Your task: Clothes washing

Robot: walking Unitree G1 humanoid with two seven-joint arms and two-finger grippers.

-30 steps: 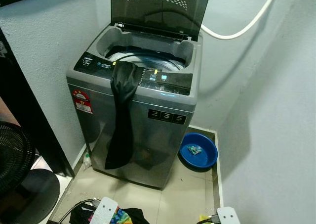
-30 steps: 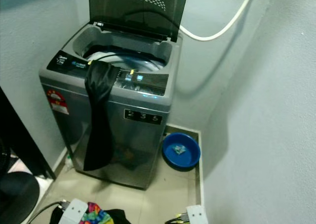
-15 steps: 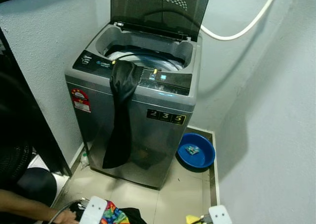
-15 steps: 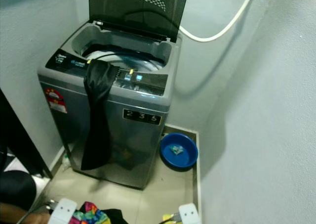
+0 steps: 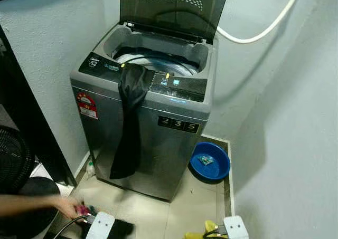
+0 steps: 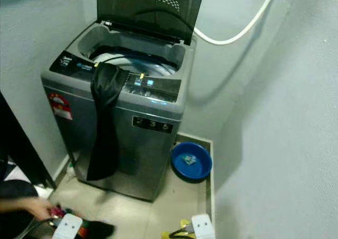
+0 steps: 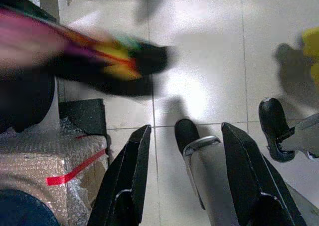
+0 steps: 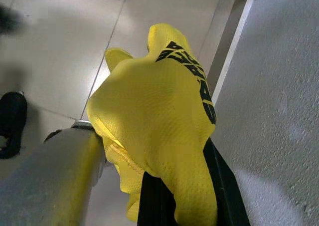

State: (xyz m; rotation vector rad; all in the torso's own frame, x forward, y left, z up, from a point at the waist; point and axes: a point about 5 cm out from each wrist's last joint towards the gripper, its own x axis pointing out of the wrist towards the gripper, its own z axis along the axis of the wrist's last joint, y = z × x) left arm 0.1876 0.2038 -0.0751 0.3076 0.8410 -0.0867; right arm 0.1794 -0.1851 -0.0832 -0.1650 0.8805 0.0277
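**Yellow shirt in hand, washer lid up**

While the washing machine (image 5: 153, 112) sits lid-up with a black garment (image 5: 129, 123) draped over its front edge, the right claw (image 8: 174, 186) is clamped on a yellow shirt (image 8: 159, 116). Left claw (image 7: 184, 181) hangs spread open above the floor (image 7: 199, 61). A person's hand (image 5: 66, 206) pulls colourful clothes (image 7: 99, 56) there.

The left gripper (image 7: 182, 181) had two long black fingers (image 7: 127, 181). Its legs were silver, ending in black feet (image 7: 271, 128). White wrist blocks (image 5: 99, 226) carried black cables.

A grey top-loading washing machine (image 5: 158, 128) stands with its lid (image 5: 171, 9) raised; a black garment (image 5: 129, 120) drapes over its front edge, hanging down.
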